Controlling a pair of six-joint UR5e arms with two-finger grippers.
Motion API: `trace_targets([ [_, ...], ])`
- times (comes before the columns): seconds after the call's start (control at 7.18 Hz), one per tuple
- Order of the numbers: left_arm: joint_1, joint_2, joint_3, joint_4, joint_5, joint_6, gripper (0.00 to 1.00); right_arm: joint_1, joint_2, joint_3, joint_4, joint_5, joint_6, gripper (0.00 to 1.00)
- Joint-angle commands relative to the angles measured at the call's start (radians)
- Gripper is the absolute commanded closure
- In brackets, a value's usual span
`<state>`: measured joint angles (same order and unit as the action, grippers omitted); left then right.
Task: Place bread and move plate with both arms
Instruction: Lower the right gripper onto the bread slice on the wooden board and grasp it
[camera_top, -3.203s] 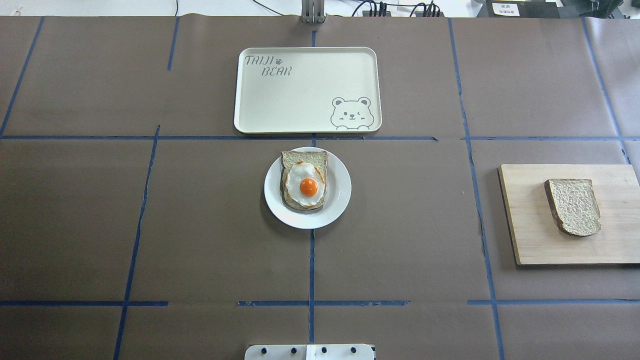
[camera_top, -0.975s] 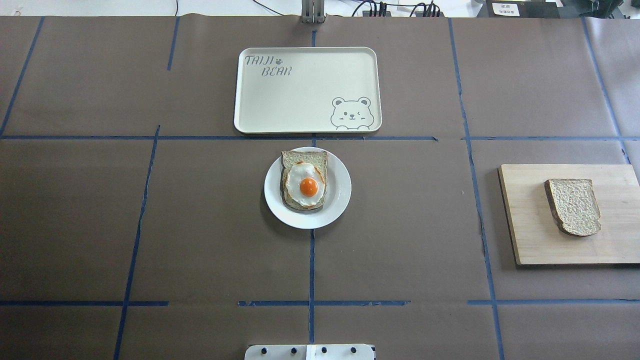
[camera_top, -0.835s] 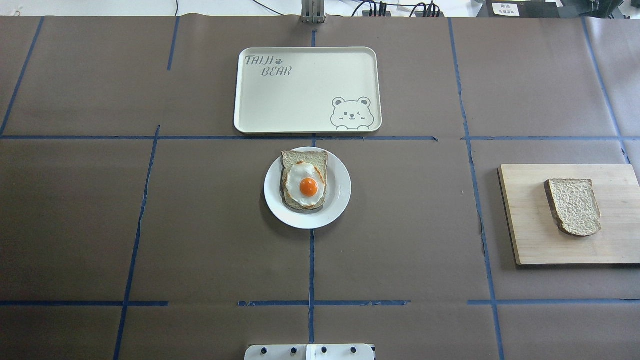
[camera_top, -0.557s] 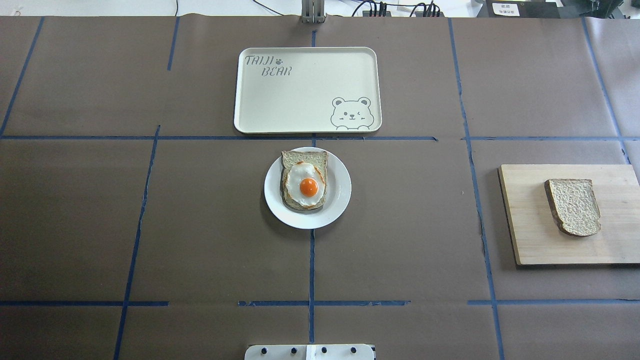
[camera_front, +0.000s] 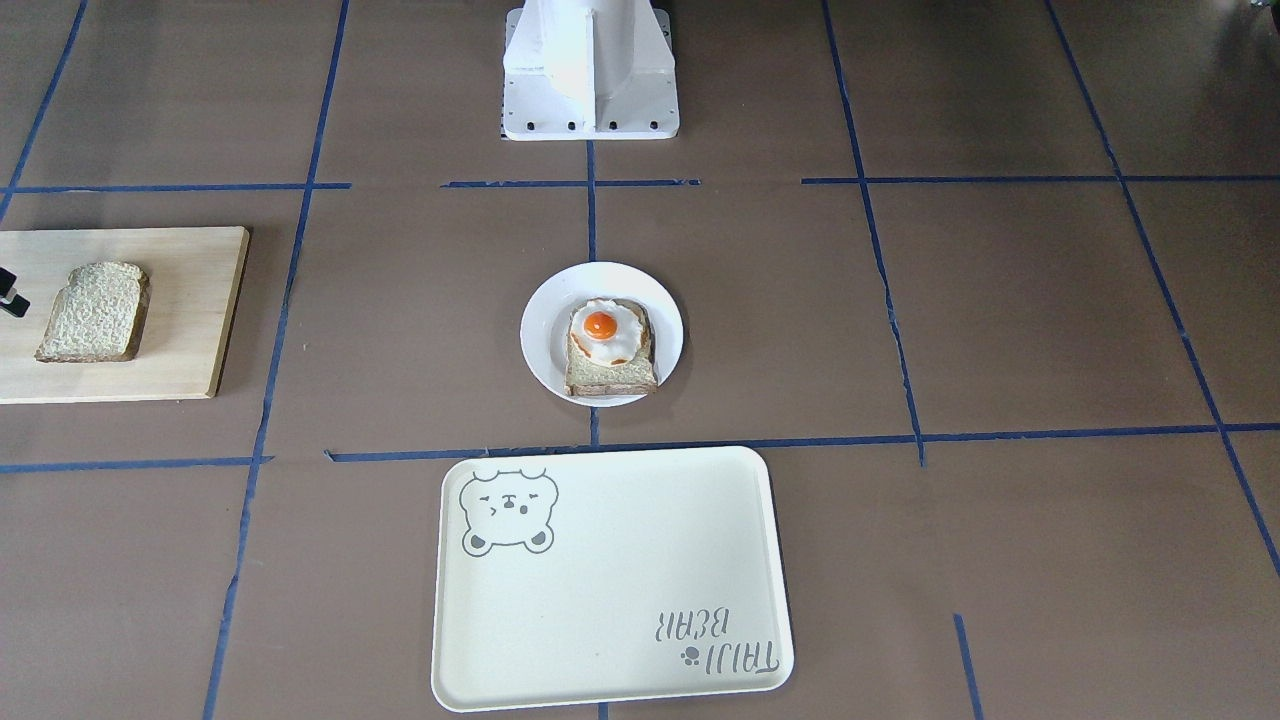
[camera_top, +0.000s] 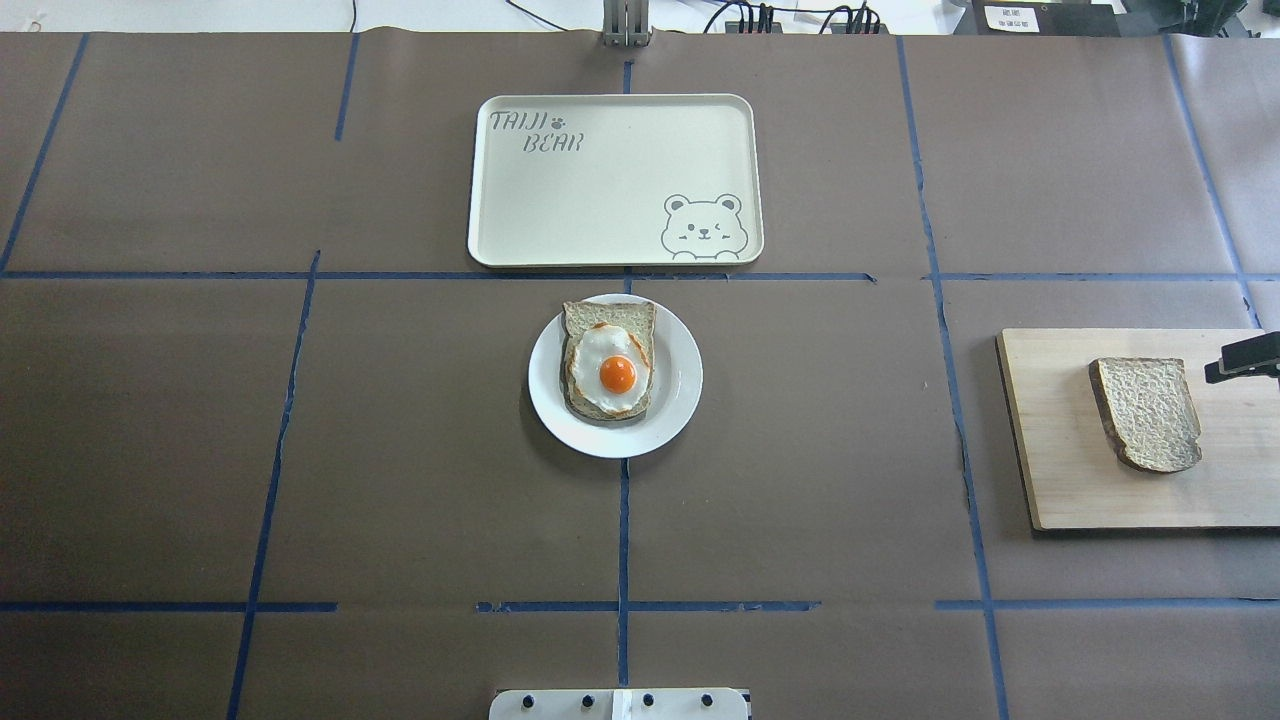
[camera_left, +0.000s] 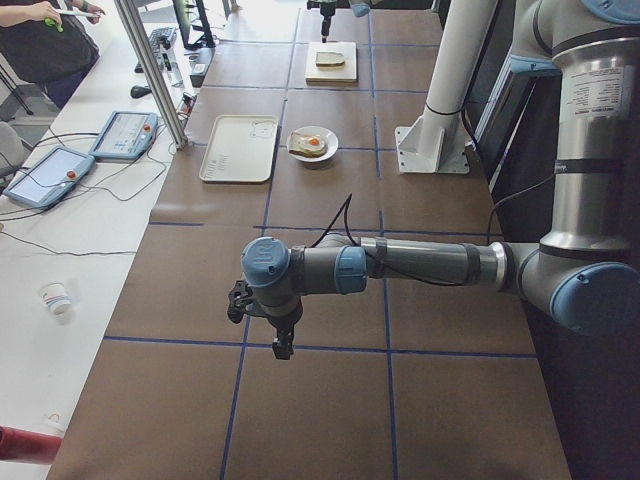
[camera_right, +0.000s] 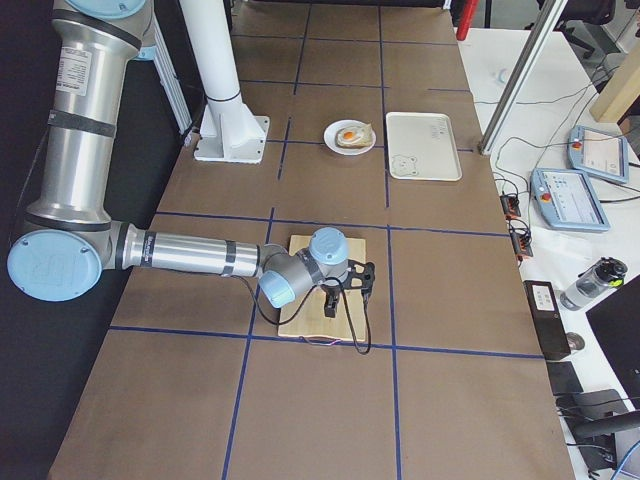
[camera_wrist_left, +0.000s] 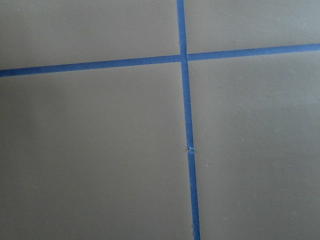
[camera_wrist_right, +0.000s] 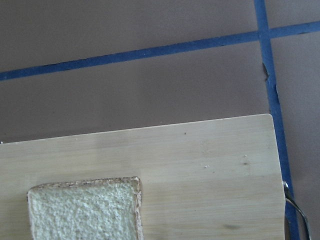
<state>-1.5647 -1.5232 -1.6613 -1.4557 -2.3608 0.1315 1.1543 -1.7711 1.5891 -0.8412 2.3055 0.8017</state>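
1. Only a black sliver of the right gripper (camera_top: 1243, 359) shows over the wooden cutting board (camera_top: 1060, 480), at 2 o'clock from the bread (camera_top: 1146, 413). I cannot tell whether it is spread.
2. The left gripper (camera_left: 283, 340) hangs far off over the table (camera_left: 330, 410); its state is equally unreadable.
3. By my judgement nothing is done yet: the bread lies ungrasped on the board, at 3 o'clock from the plate (camera_top: 680, 385), which bears the egg-topped slice (camera_top: 610, 372).
4. Grasping, placing and moving the plate all remain.
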Motion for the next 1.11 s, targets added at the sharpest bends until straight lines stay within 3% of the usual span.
trace_targets([
  [0.0,0.000,0.000,0.000,-0.002,0.000,0.000,0.00,-0.054,0.001,-0.009,0.027,-0.011,0.036,0.01],
  [0.14,0.000,0.000,0.000,0.000,0.000,0.000,0.00,-0.059,0.001,-0.009,0.025,-0.011,0.037,0.07],
  [0.7,0.000,0.000,0.009,-0.002,0.000,0.003,0.00,-0.094,0.005,-0.009,0.025,-0.015,0.044,0.48],
  [0.97,0.000,0.000,0.011,-0.002,0.000,0.003,0.00,-0.100,0.007,-0.009,0.025,-0.014,0.043,0.49],
])
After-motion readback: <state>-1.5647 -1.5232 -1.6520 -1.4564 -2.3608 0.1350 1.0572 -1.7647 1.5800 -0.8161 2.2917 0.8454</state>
